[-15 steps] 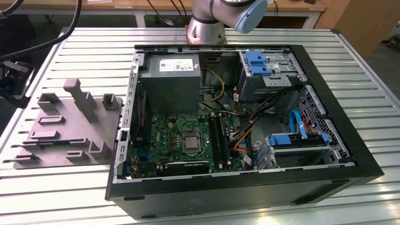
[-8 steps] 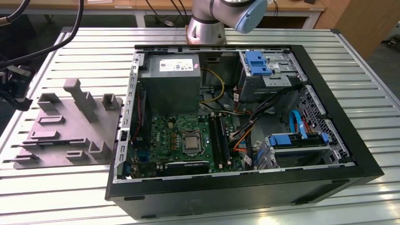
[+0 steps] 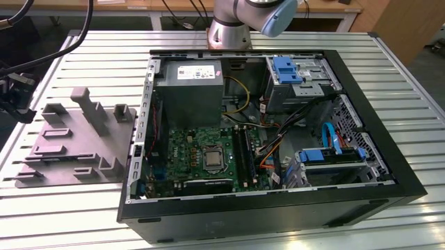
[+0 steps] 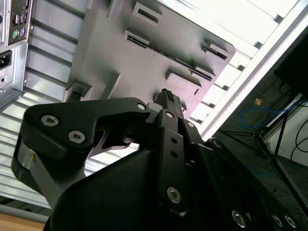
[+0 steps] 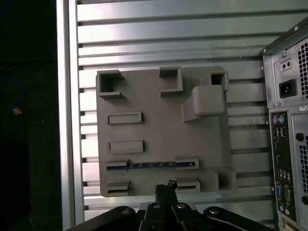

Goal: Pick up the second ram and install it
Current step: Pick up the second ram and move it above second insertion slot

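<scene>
My tool [image 5: 165, 186] hangs pressed together, pinching nothing, over one edge of the grey fixture tray [image 5: 154, 106]. Just beyond it the second ram [image 5: 149, 166] sits in its tray slot, seen edge-on and untouched. I judge this the approach to the pick. A grasp calls for spreading the tool and straddling the stick's thin faces squarely. Farther off, the computer case [image 5: 288, 96] stands on the table [image 5: 144, 38].

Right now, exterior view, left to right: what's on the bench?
Tray → power supply → memory slots → blue drive caddy. The last three sit inside the open PC case. In the first wrist view the ram lies in the tray.
</scene>
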`<state>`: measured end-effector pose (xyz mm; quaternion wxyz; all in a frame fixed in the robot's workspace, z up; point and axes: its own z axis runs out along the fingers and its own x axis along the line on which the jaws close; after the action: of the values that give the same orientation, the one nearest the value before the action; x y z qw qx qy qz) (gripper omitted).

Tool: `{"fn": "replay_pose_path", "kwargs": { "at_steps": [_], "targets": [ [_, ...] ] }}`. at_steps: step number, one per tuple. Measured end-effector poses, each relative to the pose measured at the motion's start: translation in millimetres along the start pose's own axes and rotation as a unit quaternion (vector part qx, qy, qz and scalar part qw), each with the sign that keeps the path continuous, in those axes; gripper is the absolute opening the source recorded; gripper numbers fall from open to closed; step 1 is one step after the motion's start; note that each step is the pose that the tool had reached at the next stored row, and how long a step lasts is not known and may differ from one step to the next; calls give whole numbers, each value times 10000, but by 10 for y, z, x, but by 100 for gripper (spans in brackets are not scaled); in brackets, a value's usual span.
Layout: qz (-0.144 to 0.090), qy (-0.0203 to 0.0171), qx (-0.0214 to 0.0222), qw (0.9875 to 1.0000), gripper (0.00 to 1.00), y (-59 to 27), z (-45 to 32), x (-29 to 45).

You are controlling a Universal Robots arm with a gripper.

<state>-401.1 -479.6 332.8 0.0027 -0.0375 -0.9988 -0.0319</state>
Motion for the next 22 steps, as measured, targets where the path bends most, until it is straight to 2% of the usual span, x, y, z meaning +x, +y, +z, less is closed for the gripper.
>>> {"fn": "replay_pose_path", "kwargs": {
  "at_steps": [5, 8, 11, 14, 17, 19, 22],
  "targets": [
    [-44, 2, 0, 10000, 10, 0, 2, 0],
    [-287, 17, 1, 9996, 10, -1, 5, 0],
    [-556, 35, 4, 9984, 10, -1, 10, 0],
    [-832, 53, 7, 9965, 10, -1, 16, 0],
    [-1099, 70, 9, 9939, 10, -2, 22, 0],
    [-1278, 81, 10, 9918, 10, -2, 26, 0],
    [-1553, 99, 12, 9878, 10, -2, 32, 0]
  ]
}}
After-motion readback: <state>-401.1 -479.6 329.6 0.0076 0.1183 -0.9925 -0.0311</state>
